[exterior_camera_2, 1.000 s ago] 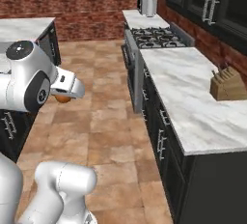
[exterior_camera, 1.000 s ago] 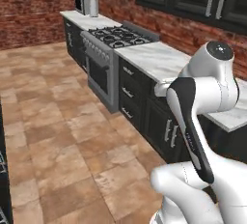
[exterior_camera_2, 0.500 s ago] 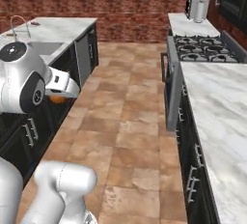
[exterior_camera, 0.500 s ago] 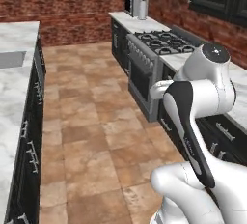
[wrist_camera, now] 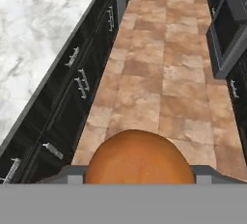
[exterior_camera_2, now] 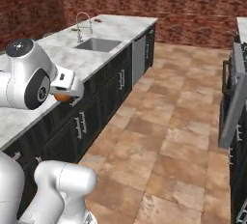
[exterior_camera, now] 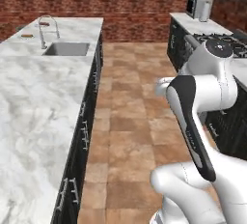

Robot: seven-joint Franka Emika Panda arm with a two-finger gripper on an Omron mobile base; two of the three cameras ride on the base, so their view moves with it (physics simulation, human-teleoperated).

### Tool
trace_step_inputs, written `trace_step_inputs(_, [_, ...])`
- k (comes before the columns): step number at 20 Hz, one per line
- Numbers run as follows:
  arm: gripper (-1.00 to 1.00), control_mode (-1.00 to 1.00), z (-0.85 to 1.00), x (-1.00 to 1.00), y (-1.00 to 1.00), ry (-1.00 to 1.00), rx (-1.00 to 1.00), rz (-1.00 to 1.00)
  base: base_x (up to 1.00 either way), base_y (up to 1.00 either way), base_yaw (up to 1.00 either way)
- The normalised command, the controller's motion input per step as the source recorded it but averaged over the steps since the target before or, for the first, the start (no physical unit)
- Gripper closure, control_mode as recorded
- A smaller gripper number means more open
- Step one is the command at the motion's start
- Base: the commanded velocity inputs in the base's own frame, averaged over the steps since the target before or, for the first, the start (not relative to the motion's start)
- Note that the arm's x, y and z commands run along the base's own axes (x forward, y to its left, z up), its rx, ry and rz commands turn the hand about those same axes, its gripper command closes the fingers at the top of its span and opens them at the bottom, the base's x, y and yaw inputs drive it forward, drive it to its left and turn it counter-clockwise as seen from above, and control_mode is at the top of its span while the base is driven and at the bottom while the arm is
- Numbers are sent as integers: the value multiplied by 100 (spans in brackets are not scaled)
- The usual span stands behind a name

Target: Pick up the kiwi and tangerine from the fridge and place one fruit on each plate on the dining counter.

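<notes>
the hand (exterior_camera_2: 65, 94) is closed around the tangerine (wrist_camera: 140, 159), which sits low in the centre of the hand view between the fingers and shows as an orange spot at left centre of the right base view. the dining bench (exterior_camera: 34, 97) runs down the left of the left base view, its marble top bare in the near part, with the sink (exterior_camera: 66, 49) and faucet (exterior_camera: 46, 27) at upper left (two small things lie beyond them, too small to tell). dark cabinets (wrist_camera: 72, 88) line its edge. the tiled floor (exterior_camera: 130, 102) between the bench and the stove (exterior_camera_2: 234, 97) at right lies open. since the earlier frames the whole view has swung from the wall side toward the bench; the grip looks unchanged.
</notes>
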Motion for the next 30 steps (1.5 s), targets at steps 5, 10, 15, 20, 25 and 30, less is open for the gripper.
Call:
trace_step_inputs(5, [100,100,0,0,0,0,0,0,39,4,80])
trace_step_inputs(10, [100,100,0,0,0,0,0,0,100,-97,37])
trace_step_inputs(15, [100,100,0,0,0,0,0,0,100,-100,19])
trace_step_inputs(20, [100,100,0,0,0,0,0,0,100,-100,5])
trace_step_inputs(25, [100,100,0,0,0,0,0,0,100,-100,0])
trace_step_inputs(30, [100,100,0,0,0,0,0,0,100,-100,0])
